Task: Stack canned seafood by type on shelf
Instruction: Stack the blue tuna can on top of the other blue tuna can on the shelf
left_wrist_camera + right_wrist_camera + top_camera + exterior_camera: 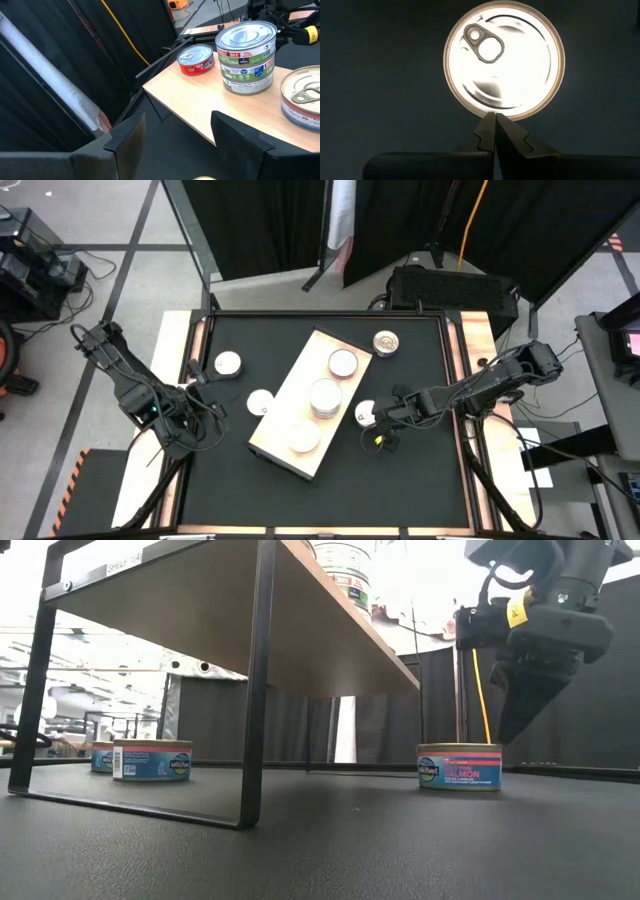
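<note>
Black covers the worktop (420,480), and a long pale wood shelf (283,395) sits on it at a slant, standing on thin dark metal legs. Three lots of tins are on top of the shelf: one tin (343,363) near the far end, a stack (325,397) in the middle, and one tin (304,438) near the close end. In the left wrist view the stack (246,55) has a green tin on a green tin, a flat red tin (196,59) lies past it, and a blue tin (302,100) is just beside it. More tins lie on the worktop. One with a golden-brown top (386,342) is near the far end of the shelf. Two silver ones, a tin (228,364) and another (261,403), are on the left side of the shelf. A salmon tin (366,414) with a blue and pink label sits on the right side of the shelf. The right gripper (384,418) hangs just over the edge of the salmon tin, and its two fingers are pressed tight together with nothing between them. They point down beside the tin's rim and do not hold it. The left gripper (203,383) waits at the left side of the worktop, near the two silver tins, with its fingers spread apart and holding nothing.
</note>
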Available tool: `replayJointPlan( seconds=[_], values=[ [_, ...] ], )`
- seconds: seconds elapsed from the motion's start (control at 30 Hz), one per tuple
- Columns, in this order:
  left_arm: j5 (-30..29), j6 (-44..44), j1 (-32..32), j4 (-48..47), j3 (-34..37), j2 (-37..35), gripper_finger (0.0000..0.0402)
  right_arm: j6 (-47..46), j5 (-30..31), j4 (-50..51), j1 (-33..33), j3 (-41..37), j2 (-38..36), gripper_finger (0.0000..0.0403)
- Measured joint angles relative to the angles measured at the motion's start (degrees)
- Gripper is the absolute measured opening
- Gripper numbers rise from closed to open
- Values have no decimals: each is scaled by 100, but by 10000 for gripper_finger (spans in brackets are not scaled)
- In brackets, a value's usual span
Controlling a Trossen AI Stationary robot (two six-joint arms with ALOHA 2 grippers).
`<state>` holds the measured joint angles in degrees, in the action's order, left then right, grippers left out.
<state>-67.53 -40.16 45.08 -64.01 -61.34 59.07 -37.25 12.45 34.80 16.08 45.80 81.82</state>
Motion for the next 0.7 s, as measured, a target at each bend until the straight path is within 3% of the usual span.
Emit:
replayJointPlan(
  seconds=[0.7],
  values=[
    [7,0,0,4,0,0,231,-259,102,5,-68,4,33,4]
  ],
)
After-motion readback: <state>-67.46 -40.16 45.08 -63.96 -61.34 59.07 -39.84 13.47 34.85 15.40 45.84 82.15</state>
